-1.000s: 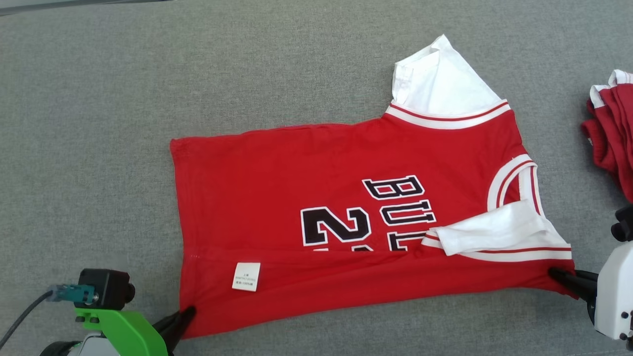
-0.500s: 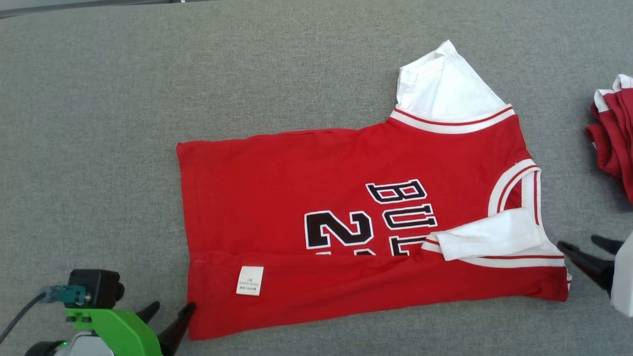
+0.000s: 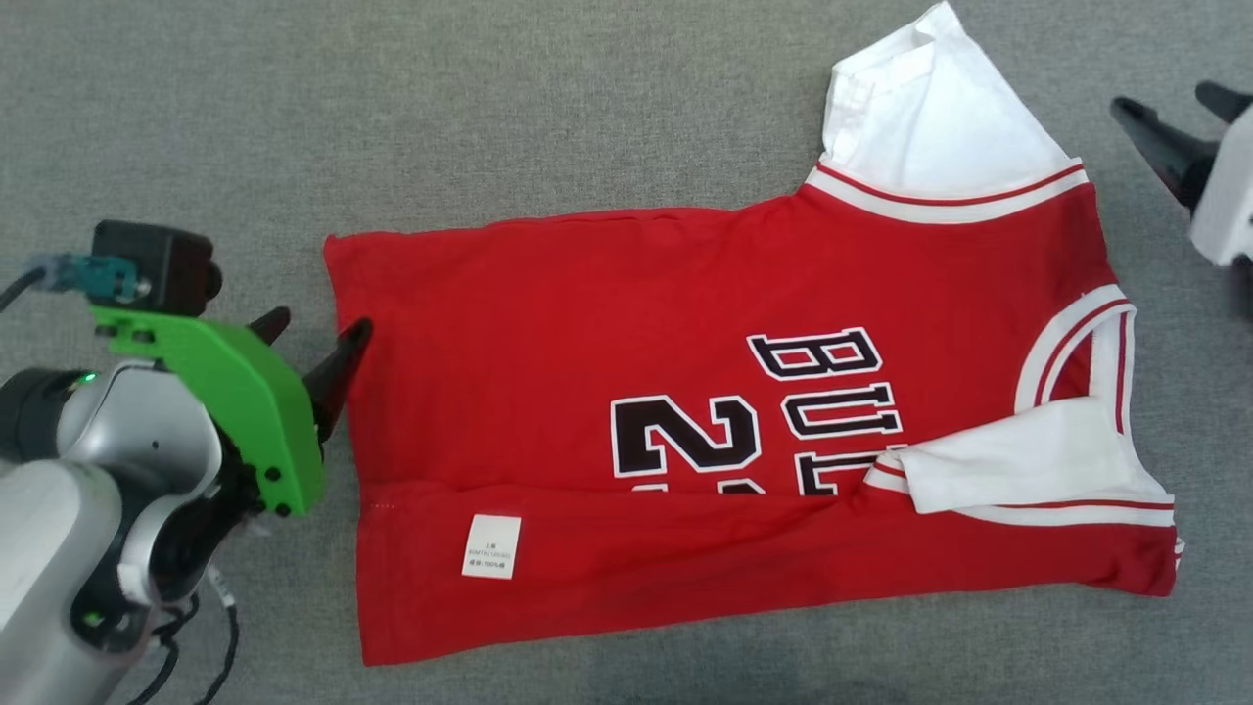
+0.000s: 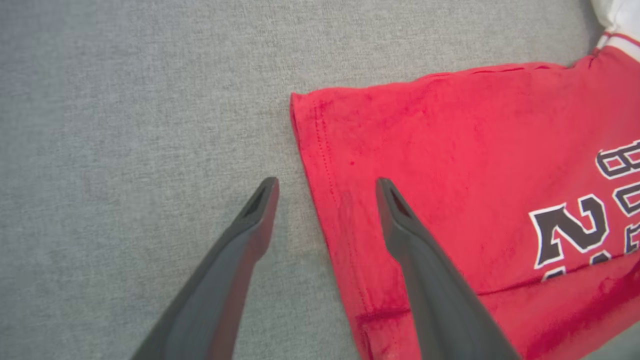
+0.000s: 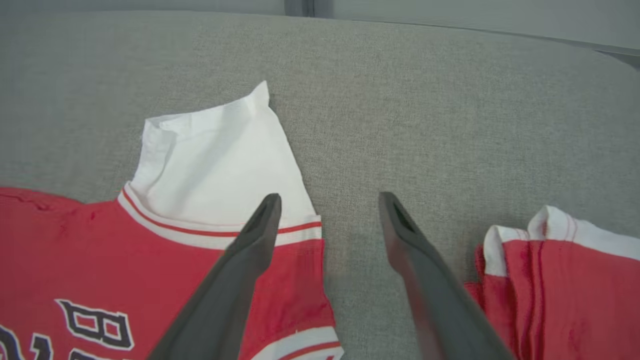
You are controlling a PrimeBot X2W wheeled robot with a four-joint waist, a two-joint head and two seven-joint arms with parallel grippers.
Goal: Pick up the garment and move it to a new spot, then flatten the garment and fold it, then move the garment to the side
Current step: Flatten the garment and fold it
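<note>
The garment [image 3: 587, 313] is a red jersey with white sleeves and black lettering, lying flat on the grey cloth surface [image 3: 587, 108]. Its near long edge is folded over, showing a white label [image 3: 490, 545]. My left gripper [image 3: 313, 328] stands open at the far left hem corner. In the left wrist view, that gripper [image 4: 326, 185] has one finger over the red cloth [image 4: 450, 150] and the other over the grey surface. My right gripper [image 3: 1165, 98] is open beside the far white sleeve [image 3: 940, 108]. In the right wrist view, this gripper [image 5: 330, 197] holds nothing, just right of that sleeve [image 5: 215, 165].
A second red and white garment [image 5: 560, 280] lies bunched to the right of my right gripper. The grey surface ends at a far edge [image 5: 450, 30] with a pale wall behind it. Bare grey cloth lies left of the jersey and beyond it.
Both grippers have opened and let go of the jersey's near corners. They have moved away from me to its far corners. The folded edge stays down. The head camera has shifted.
</note>
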